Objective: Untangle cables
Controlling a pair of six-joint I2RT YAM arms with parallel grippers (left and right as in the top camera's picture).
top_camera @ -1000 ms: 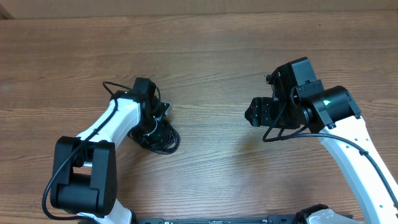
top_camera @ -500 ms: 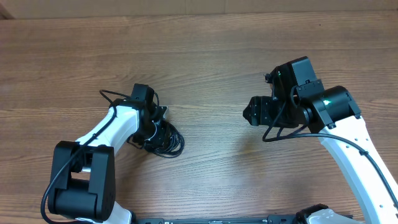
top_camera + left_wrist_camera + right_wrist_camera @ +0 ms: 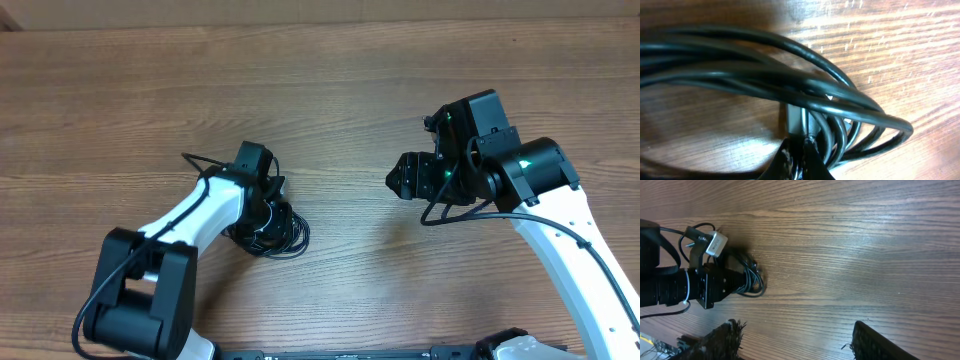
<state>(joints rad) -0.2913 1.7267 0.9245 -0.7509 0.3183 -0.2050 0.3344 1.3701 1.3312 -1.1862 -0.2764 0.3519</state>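
Observation:
The cables [image 3: 278, 231] are a bundle of thin black loops on the wooden table, left of centre. In the left wrist view the loops [image 3: 805, 90] fill the frame. My left gripper [image 3: 800, 155] is shut on a strand of the bundle, its fingertips pinched together at the loops' near side. In the overhead view the left gripper [image 3: 268, 212] sits right on the bundle. My right gripper [image 3: 400, 181] hovers open and empty to the right, well apart from the cables. The right wrist view shows the bundle [image 3: 747, 277] and the left arm far off, with the open right gripper [image 3: 795, 340] at the bottom.
A thicker black wire [image 3: 195, 162] loops off the left arm. The right arm's own wire [image 3: 450, 215] hangs under its wrist. A small white tag [image 3: 715, 242] on the left wrist shows in the right wrist view. Bare wooden table [image 3: 340, 110] lies between and beyond the arms.
My left gripper has moved right and slightly toward the front, dragging the cable bundle with it. My right gripper has edged a little to the left.

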